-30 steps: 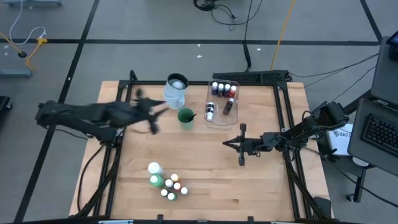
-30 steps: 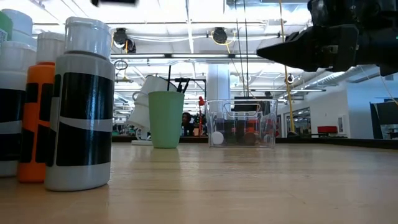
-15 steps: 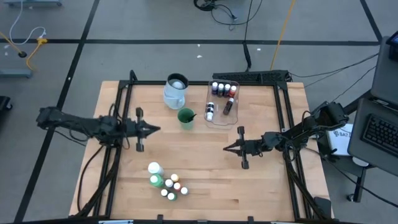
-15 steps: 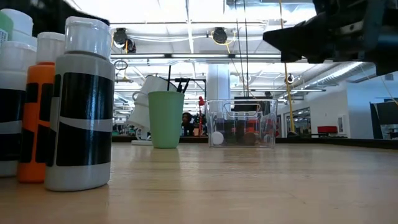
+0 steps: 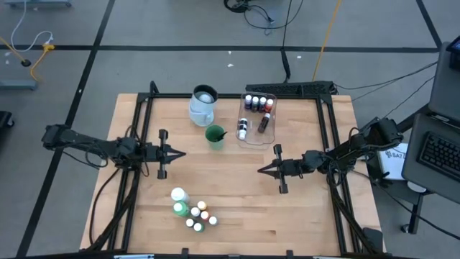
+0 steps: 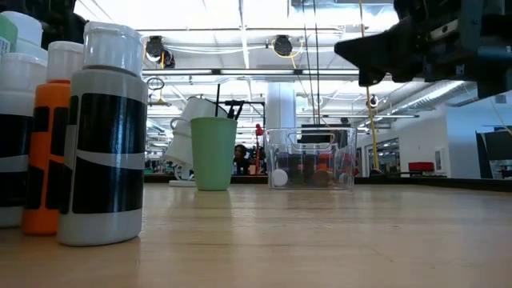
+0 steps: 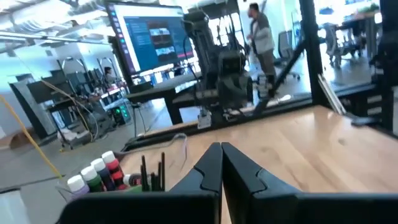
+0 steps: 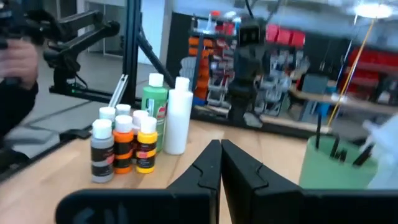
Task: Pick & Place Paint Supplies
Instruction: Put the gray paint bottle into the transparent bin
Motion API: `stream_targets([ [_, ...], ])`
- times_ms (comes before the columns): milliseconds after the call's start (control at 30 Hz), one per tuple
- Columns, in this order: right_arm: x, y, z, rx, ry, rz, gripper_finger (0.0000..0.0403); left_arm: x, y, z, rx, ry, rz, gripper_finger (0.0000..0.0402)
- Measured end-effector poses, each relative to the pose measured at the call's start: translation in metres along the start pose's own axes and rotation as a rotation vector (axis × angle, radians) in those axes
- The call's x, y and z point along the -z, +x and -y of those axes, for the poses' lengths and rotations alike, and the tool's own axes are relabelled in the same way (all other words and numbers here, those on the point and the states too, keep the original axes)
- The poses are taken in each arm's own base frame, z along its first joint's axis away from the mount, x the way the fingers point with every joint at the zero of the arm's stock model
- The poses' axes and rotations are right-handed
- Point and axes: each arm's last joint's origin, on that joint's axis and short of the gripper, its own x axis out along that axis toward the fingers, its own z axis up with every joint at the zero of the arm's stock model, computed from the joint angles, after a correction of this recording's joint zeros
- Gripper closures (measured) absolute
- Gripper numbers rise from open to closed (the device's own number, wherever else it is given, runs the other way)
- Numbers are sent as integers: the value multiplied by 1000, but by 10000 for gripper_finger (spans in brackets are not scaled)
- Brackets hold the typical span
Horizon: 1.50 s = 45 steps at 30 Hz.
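Observation:
A cluster of small paint bottles (image 5: 194,210), with two taller white and green ones, stands near the table's front edge; it also shows in the right wrist view (image 8: 134,140) and at the low view's left (image 6: 104,136). More bottles stand in the clear tub (image 5: 256,115) at the back. Dark brushes (image 7: 152,171) stick up from a green cup (image 5: 214,135). My left gripper (image 5: 181,152) hovers shut at the left, level and pointing right. My right gripper (image 5: 260,169) hovers shut at the right, pointing left. Neither holds anything.
A pale-blue jug (image 5: 203,104) stands at the back, left of the green cup. Black frame rails (image 5: 144,122) run along the table's sides. Bare wood lies between the two grippers. A person (image 7: 258,31) stands in the room beyond.
My left gripper has drawn back from beside the jug and green cup toward the table's left and near edges, sinking and levelling out. My right gripper has stayed in place and rolled a little.

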Motion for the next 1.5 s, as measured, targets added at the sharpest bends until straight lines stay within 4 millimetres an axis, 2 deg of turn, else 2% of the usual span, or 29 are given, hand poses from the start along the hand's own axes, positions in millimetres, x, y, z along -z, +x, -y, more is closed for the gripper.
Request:
stream_targets([
  [100,3,0,-2,-11,56,-35,399,-2,1,-1,9,-25,-5,399],
  [200,4,0,-2,-14,38,-44,399,1,1,2,63,-37,-29,393],
  [333,5,0,-1,-7,-42,-47,399,6,0,5,158,78,-55,399],
  [467,8,0,-1,-9,-37,-85,399,6,0,6,174,81,-49,393],
  [633,10,-1,-2,-12,27,-99,399,0,0,4,157,77,4,400],
  [767,10,-1,-3,-15,32,-101,399,-4,1,2,110,116,40,385],
  [900,12,-1,-5,-24,25,-113,399,-2,1,1,59,149,15,377],
  [1033,12,-1,-5,-24,2,-111,399,0,1,1,51,154,-18,389],
  [1200,12,-1,-3,3,-13,-113,399,1,1,1,58,123,-29,396],
  [1333,12,-1,-1,57,-9,-120,399,1,1,1,54,23,-25,391],
  [1500,13,-1,-3,44,1,-125,398,-1,1,1,46,-32,-11,399],
])
